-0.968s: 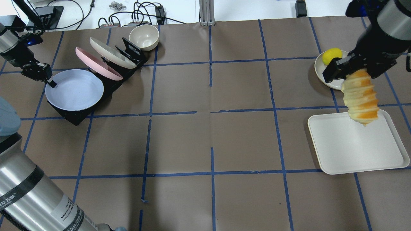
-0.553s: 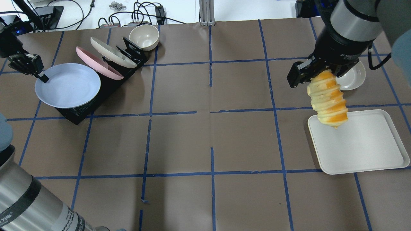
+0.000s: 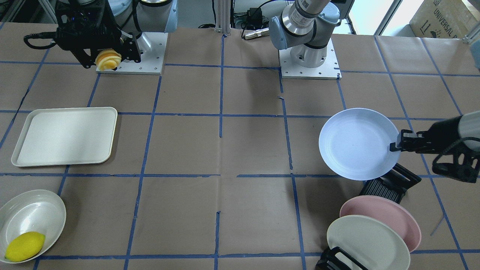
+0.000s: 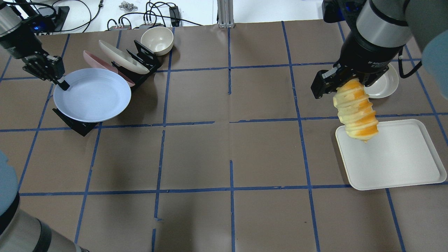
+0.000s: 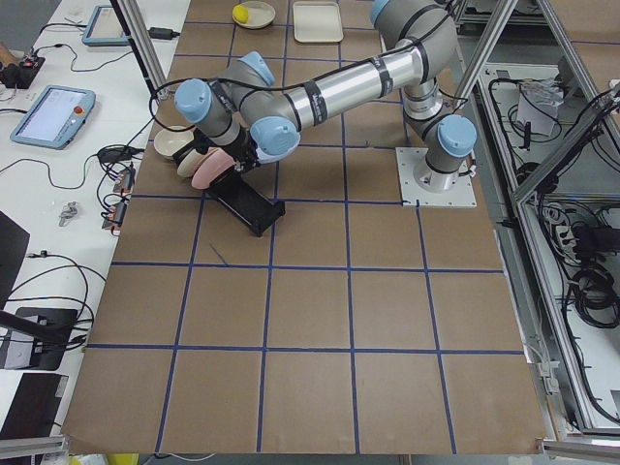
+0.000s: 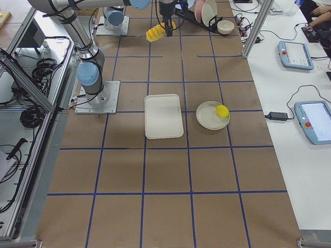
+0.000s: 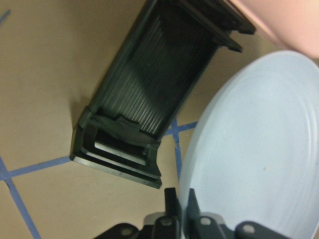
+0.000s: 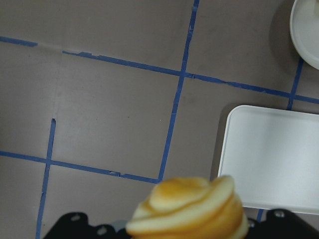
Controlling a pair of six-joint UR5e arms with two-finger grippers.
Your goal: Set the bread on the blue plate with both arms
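The striped orange and cream bread (image 4: 356, 111) hangs from my right gripper (image 4: 344, 84), which is shut on its top end, high above the left edge of the white tray (image 4: 399, 164). It also shows in the front view (image 3: 108, 59) and the right wrist view (image 8: 192, 211). My left gripper (image 4: 61, 83) is shut on the rim of the blue plate (image 4: 92, 94) and holds it lifted over the black dish rack (image 4: 78, 126). The plate shows in the front view (image 3: 358, 144) and the left wrist view (image 7: 259, 149).
A pink plate (image 3: 386, 215) and a cream plate (image 3: 365, 240) lean in the rack. A cream bowl (image 4: 156, 40) stands behind it. A lemon (image 3: 24, 245) lies in a white dish (image 3: 35, 212) beyond the tray.
The left gripper has carried the blue plate to the right, toward the table's middle. The right gripper and bread have hardly moved since 0.6 s ago, after shifting left from over the dish.
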